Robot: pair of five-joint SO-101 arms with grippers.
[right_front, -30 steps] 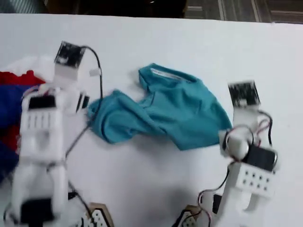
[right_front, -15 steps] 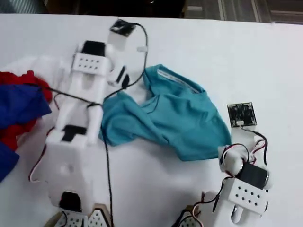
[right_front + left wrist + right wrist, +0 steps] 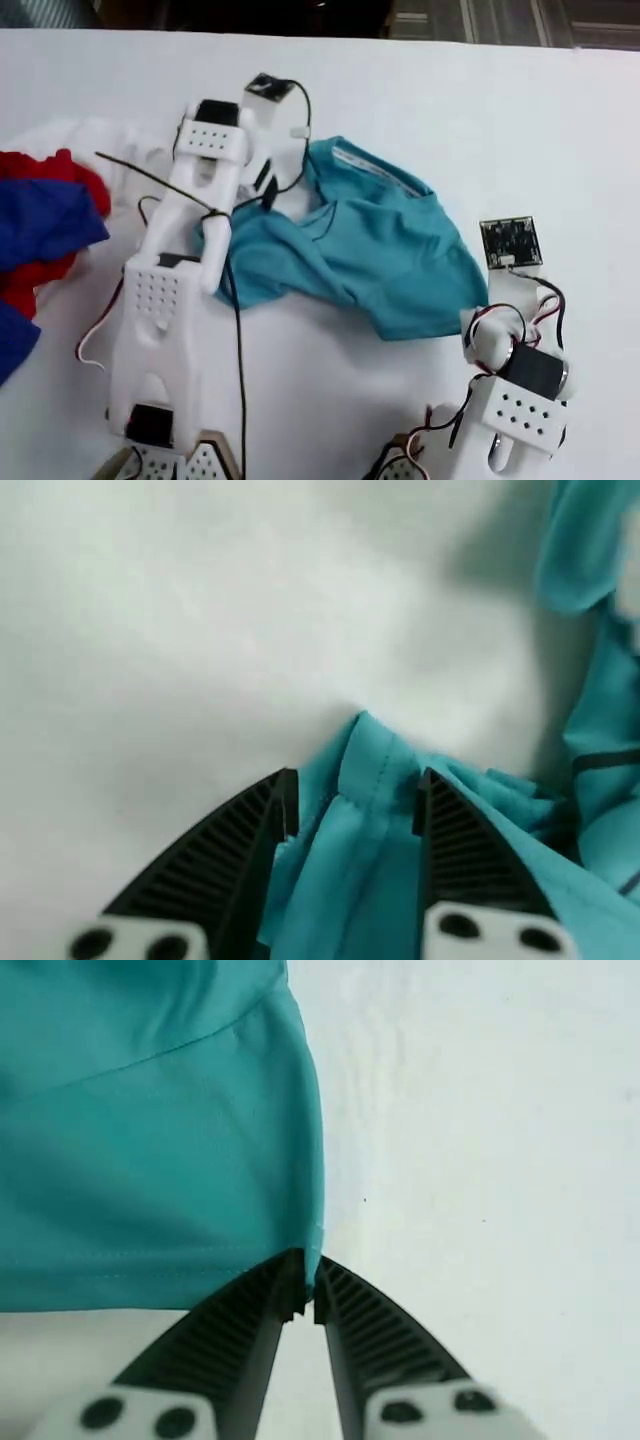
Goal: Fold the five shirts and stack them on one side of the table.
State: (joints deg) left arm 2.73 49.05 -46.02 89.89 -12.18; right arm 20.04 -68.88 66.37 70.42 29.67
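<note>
A crumpled teal shirt lies mid-table, collar toward the far side. My left arm stretches over its left part. In the left wrist view my left gripper is open, its fingers standing on either side of a raised fold of the teal shirt on the white table. My right arm is at the near right. The right gripper is shut on the hem corner of the teal shirt, whose edge runs straight away from it.
A heap of red, blue and white shirts lies at the left edge. White table stretches bare beyond and to the right of the teal shirt. Both arm bases stand at the near edge.
My left arm swung from the left side over to the shirt's left fold. The right arm drew back toward the near edge, pulling the shirt's corner, then held still.
</note>
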